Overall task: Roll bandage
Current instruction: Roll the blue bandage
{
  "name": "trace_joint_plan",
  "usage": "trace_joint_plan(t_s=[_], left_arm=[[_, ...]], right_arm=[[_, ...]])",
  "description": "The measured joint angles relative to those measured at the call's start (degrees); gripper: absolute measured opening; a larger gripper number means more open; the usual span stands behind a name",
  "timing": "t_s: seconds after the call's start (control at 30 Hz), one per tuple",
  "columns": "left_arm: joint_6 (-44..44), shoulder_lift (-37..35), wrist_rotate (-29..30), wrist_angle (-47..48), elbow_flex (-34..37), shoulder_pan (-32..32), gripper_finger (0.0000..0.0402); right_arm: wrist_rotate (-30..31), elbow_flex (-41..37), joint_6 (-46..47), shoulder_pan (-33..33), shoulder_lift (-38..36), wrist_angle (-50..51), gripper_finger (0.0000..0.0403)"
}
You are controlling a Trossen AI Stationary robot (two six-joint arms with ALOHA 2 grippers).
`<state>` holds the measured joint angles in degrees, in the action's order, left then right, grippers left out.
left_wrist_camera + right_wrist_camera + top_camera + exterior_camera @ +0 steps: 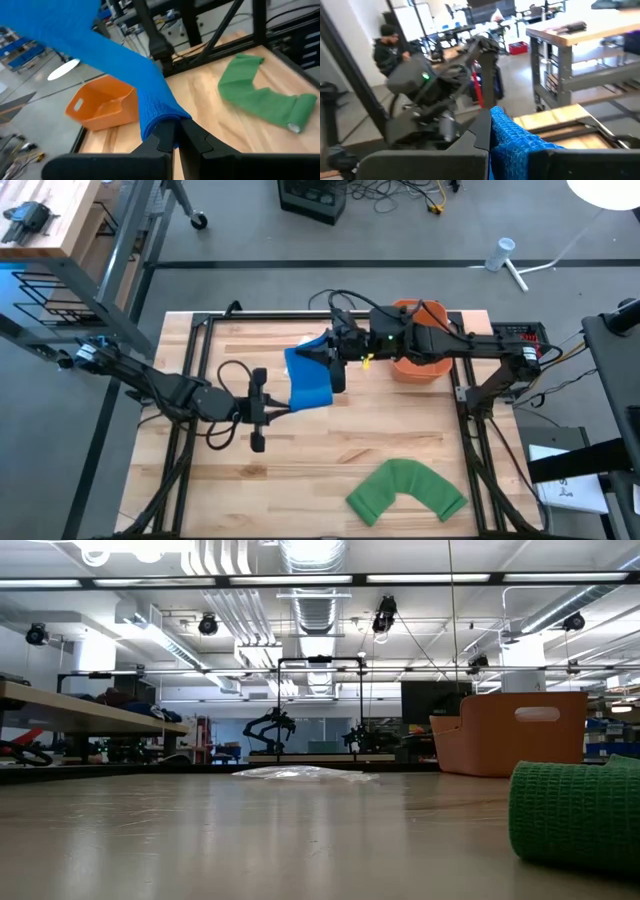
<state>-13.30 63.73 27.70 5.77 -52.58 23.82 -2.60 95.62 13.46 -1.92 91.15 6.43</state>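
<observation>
Nearest to us on the pale wooden slatted table lies a green knitted bandage, bent in an arc with one end partly rolled — it rests untouched, well apart from both arms, and we judge it is waiting its turn or set aside.

Further in, over the middle of the table, we see the blue stretchy fabric bandage lifted clear of the wood and spanned between the two arms. The left gripper is clamped on the strip's lower end; in its wrist view the fabric bunches right at the closed fingertips and runs away from them as a taut band. The right gripper pinches the upper end, where the cloth gathers at its closed jaws. We read this two-ended hold as a way to keep the strip straight and under light tension, so that it can be wound evenly — slack would let it wrinkle or twist.

Beyond the right arm, at the far side of the table, stands an orange plastic bin, probably where finished rolls go.
</observation>
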Motion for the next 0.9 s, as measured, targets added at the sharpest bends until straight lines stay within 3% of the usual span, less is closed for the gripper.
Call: trace_joint_plan(t_s=[0.23,0.4,0.9], left_arm=[[-3.84,1.56,-0.21,-3.5,-0.02,1.81,0.0],[-4.35,2.91,-0.09,-3.67,-1.11,3.9,0.0],[-5.56,3.83,2.79,-3.16,-4.7,6.83,0.0]], right_arm=[[1.73,-2.35,0.45,-0.25,1.26,0.99,0.0],[6.85,-3.34,-0.56,-0.83,2.61,1.26,0.0],[9.7,-3.99,-1.49,-2.29,2.73,8.95,0.0]])
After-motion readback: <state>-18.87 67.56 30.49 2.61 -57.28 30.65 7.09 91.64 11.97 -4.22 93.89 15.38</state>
